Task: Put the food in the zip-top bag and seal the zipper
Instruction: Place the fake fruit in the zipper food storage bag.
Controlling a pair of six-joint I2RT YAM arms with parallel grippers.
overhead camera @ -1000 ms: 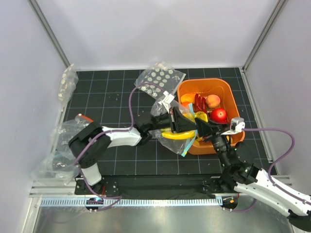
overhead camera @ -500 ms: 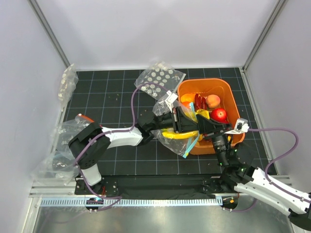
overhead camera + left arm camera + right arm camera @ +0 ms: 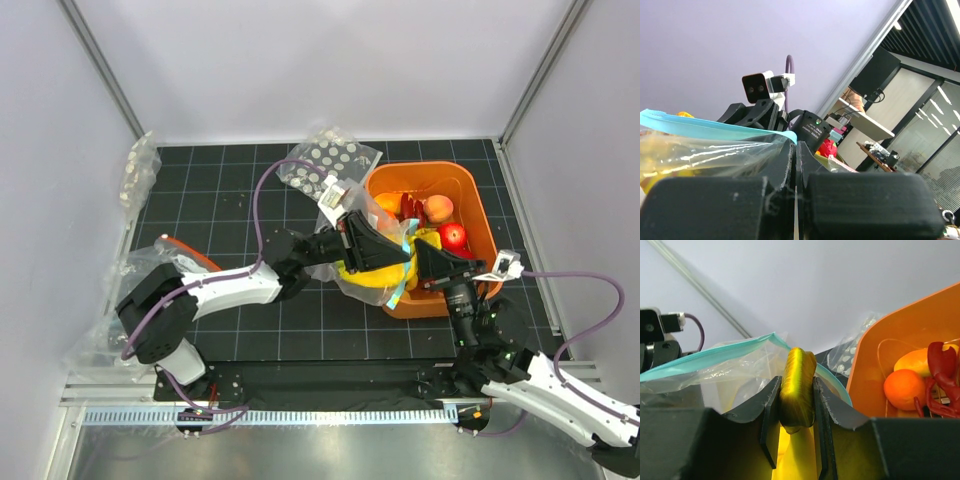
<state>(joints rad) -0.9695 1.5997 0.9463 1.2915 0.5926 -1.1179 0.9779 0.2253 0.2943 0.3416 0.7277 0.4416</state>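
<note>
While my right hand [image 3: 796, 412] clamps the one banana bunch [image 3: 797, 380], my left hand [image 3: 795, 167] is pinching the one zip-top bag [image 3: 705, 150].

Your table [image 3: 230, 200], item by item.
- Bin [image 3: 478, 205]: right of centre, behind your right arm.
- In it: mango-like piece [image 3: 915, 360] and small orange [image 3: 903, 388] at the left side, toy lobster [image 3: 410, 207] to their right, apple [image 3: 453, 236] further right.
- Zip-top bag [image 3: 705, 150]: over the bin's left rim, pinched in your left gripper [image 3: 795, 165].
- Banana bunch [image 3: 370, 280]: at the bag's mouth, clamped in your right gripper [image 3: 796, 390].
- Spotted bag [image 3: 325, 160]: behind the zip-top bag.
- Further bags [image 3: 135, 175]: along the left wall.
</note>
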